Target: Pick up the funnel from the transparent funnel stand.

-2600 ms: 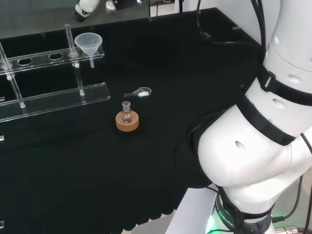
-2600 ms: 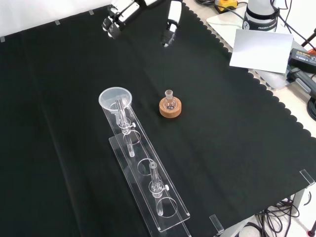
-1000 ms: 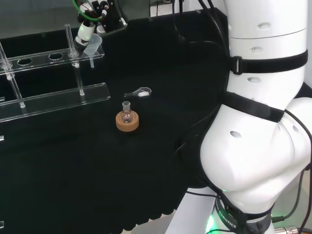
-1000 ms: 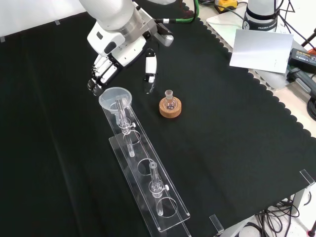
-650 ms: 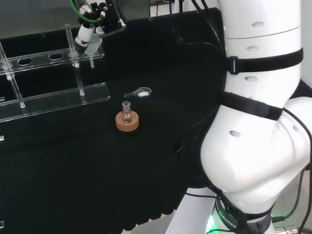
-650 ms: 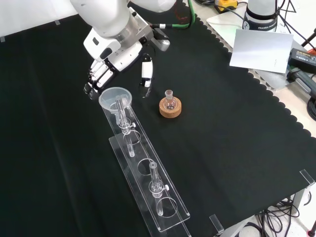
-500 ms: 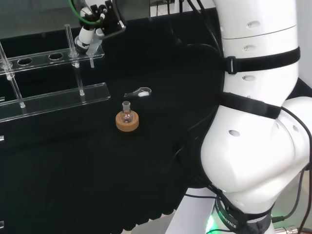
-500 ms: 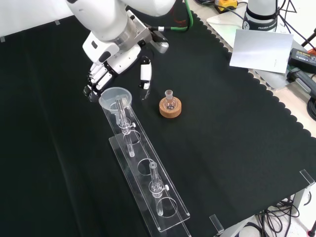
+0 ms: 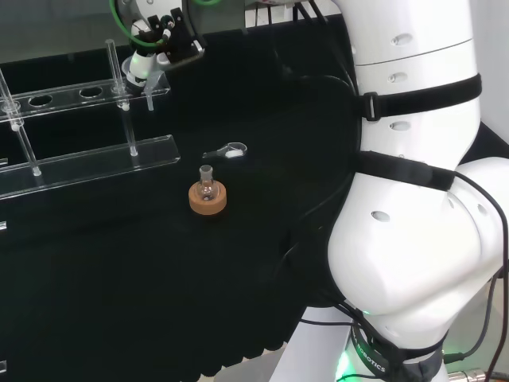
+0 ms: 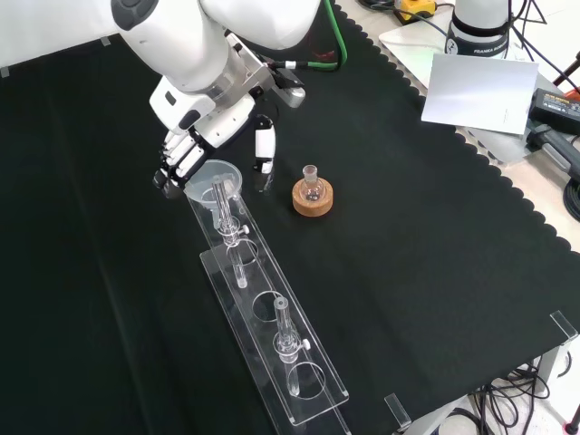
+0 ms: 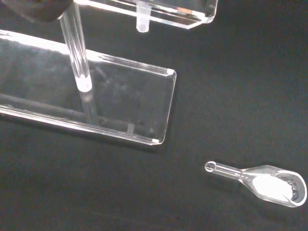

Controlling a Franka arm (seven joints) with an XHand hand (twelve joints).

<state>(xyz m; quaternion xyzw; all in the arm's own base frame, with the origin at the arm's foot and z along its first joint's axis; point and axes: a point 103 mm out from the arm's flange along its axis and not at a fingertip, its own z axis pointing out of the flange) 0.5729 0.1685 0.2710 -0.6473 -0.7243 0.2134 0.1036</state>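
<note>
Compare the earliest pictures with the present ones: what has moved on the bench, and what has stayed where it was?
The hand has come down from the cloth's far edge to the funnel, its fingers beside the rim, thumb apart; no grasp shows yet. The funnel still sits in the clear stand. The flask on its cork ring and the small scoop have not moved.

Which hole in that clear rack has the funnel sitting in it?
The end hole nearest the hand: in the front view the funnel sits at the rack's upper end, and the other holes look empty.
</note>
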